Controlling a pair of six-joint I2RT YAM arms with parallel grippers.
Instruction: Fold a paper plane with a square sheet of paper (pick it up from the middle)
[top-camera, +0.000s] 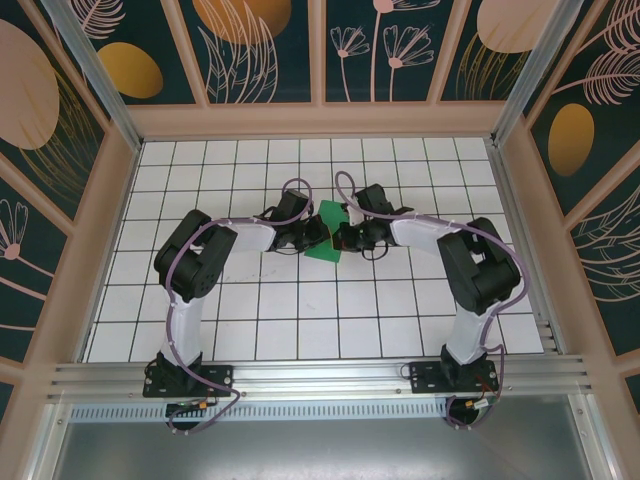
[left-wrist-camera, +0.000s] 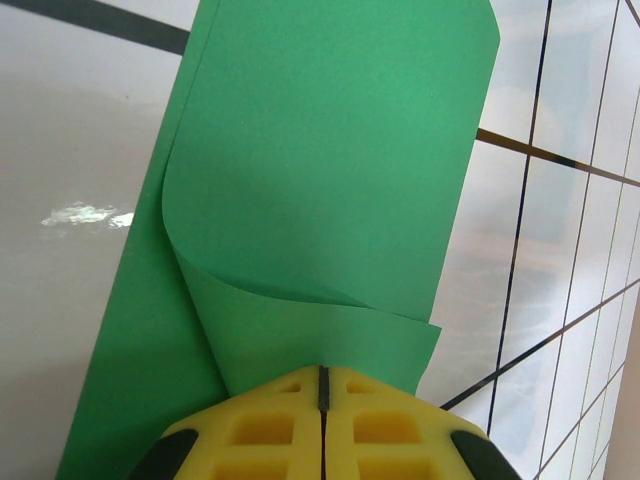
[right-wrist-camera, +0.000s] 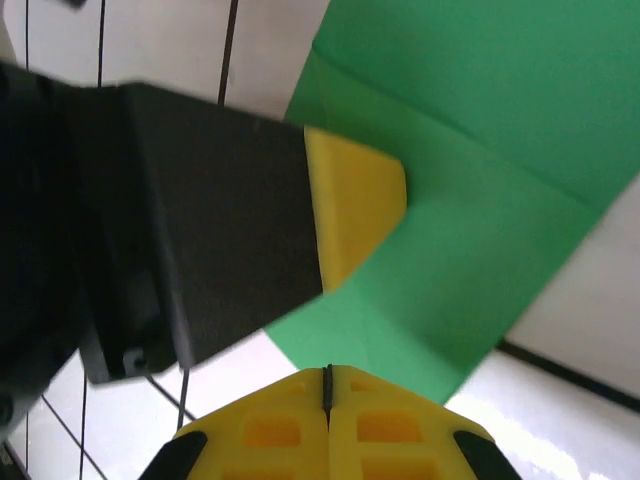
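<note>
Pinching the square sheet of paper (left-wrist-camera: 330, 150) at its edge with my left gripper (left-wrist-camera: 322, 372) closed tight on it, I might rip it by tugging.

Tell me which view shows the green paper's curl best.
Left wrist: the green paper sits close up, its flap curling over plainly. Right wrist shows flat creased layers; top external, a small green patch.
</note>
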